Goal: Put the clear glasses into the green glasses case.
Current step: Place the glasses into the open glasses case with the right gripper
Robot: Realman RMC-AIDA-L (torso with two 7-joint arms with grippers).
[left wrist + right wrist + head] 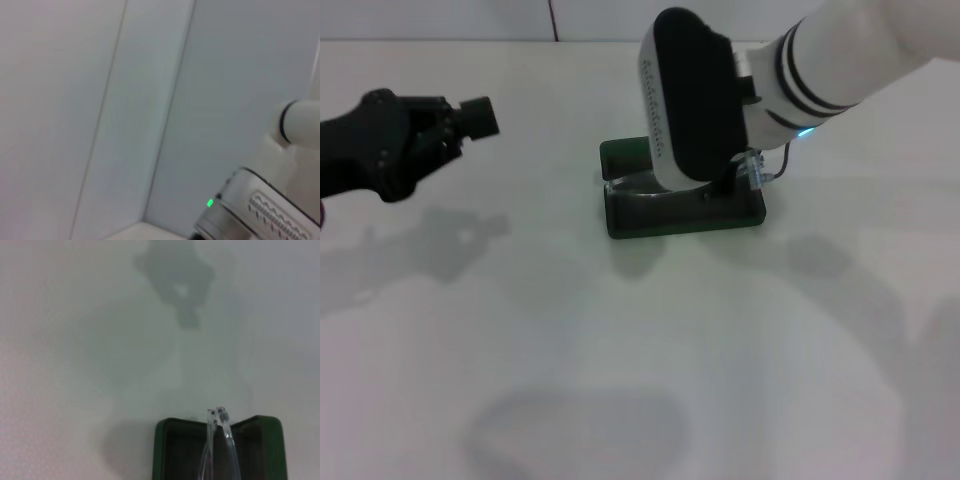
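The right hand (720, 165) hangs over the open green glasses case (682, 215), hiding most of it. The clear glasses (219, 442) stand in the case; the left hand's fingers are nearly together, and whether the right hand's fingers are apart or together cannot be told. The left hand (470, 120) hovers well apart over the table (620, 350).

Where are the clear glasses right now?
In the right wrist view, the clear glasses are over the open green glasses case; in the head view, the right arm's wrist hides most of them.

right arm (720, 100) covering green glasses case (680, 215), table (620, 380) around open

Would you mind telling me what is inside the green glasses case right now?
Over the open green glasses case, the clear glasses show only their temple tips. The right hand hides the rest.
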